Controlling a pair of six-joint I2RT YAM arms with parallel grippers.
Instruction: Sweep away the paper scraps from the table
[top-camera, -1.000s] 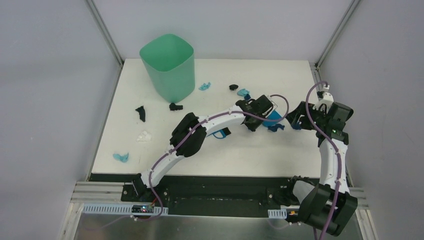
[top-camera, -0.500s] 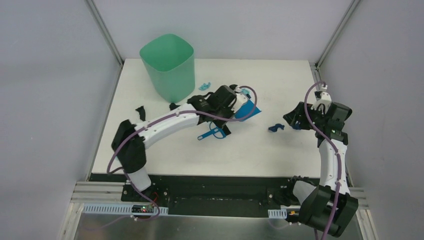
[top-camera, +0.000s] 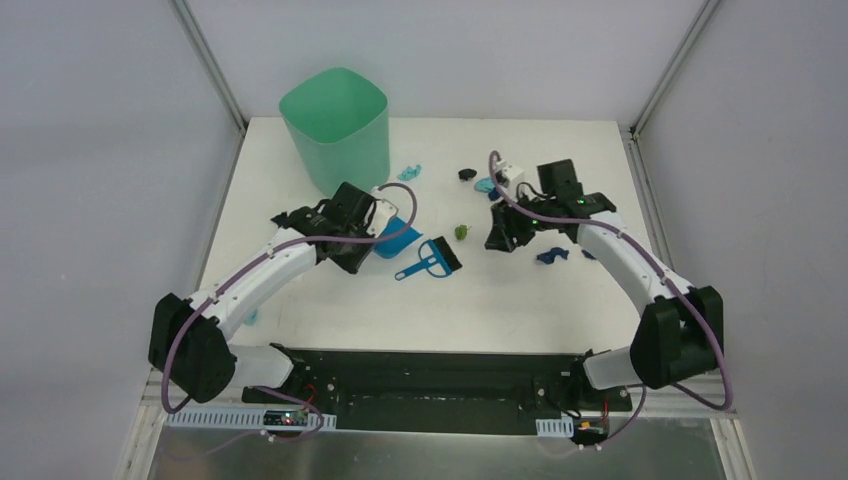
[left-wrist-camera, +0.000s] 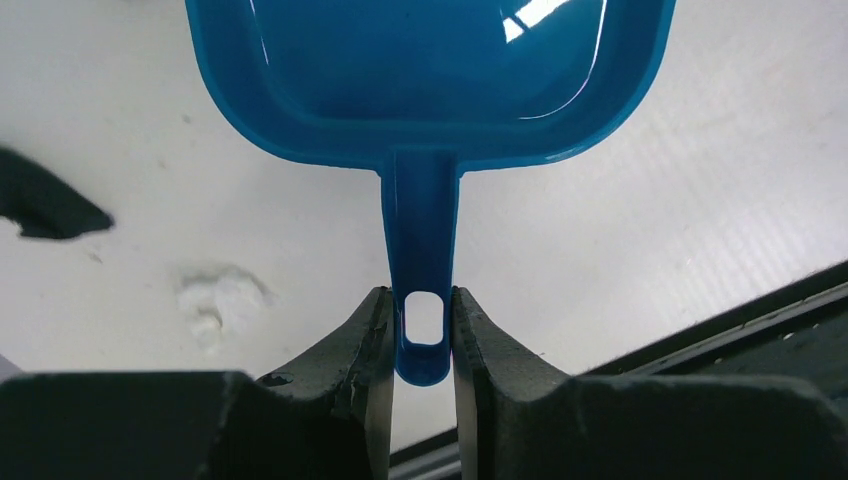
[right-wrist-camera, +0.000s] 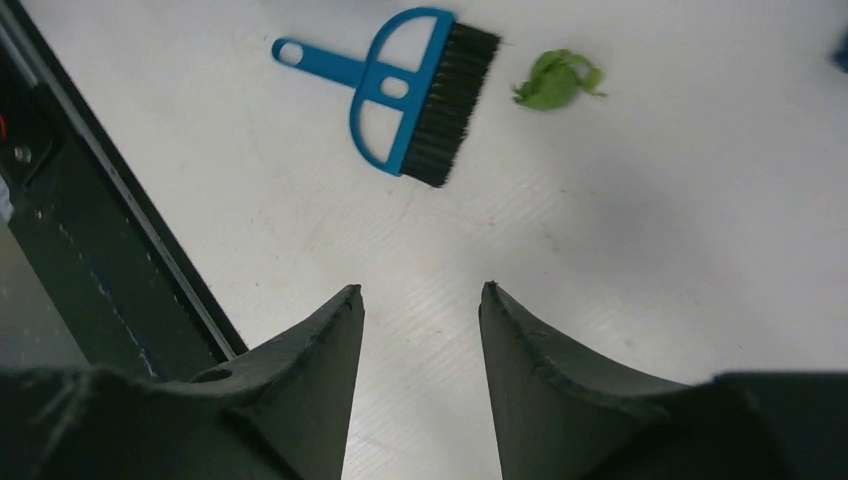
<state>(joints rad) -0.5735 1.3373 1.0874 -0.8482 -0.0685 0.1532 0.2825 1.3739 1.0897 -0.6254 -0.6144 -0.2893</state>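
A: The paper scraps (top-camera: 461, 231) lie scattered over the table (top-camera: 560, 300). An olive one sits at 2 o'clock of the brush (top-camera: 430, 260), light blue and black ones lie toward 12, and a dark blue one lies toward 3.

B: Our left gripper (left-wrist-camera: 422, 330) is clamped on the dustpan (left-wrist-camera: 430, 70) by its handle. Our right gripper (right-wrist-camera: 420, 300) hangs near the brush, fingers apart with nothing between them.

A: Then we judge the brush comes next. We take its handle, which points to 8 o'clock, never the bristles, with the jaws square across it.

B: And we seat the dustpan's lip flat on the table before we sweep.
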